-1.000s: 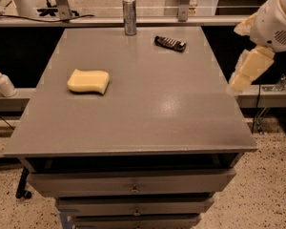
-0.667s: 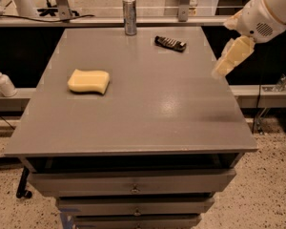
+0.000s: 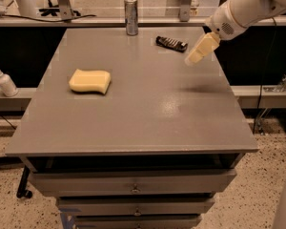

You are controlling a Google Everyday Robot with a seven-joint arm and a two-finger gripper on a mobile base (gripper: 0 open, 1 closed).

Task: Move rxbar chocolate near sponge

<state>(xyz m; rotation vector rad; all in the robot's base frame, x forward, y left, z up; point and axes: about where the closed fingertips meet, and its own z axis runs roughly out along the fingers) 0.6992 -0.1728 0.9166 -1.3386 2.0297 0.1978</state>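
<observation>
A grey table (image 3: pixel 148 123) stands on speckled floor, with three drawer fronts (image 3: pixel 133 181) under its near edge. One sponge (image 3: pixel 89 80) lies toward the left edge. The gripper (image 3: pixel 200 49) hovers above the far right part of the table; whether it is apart or together cannot be told. One rxbar chocolate (image 3: pixel 171 43) lies just beside it, near the far edge. One silver can (image 3: pixel 131 16) stands upright at the far edge.

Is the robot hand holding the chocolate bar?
No, the chocolate bar lies on the table while the gripper hovers beside it, not touching.
</observation>
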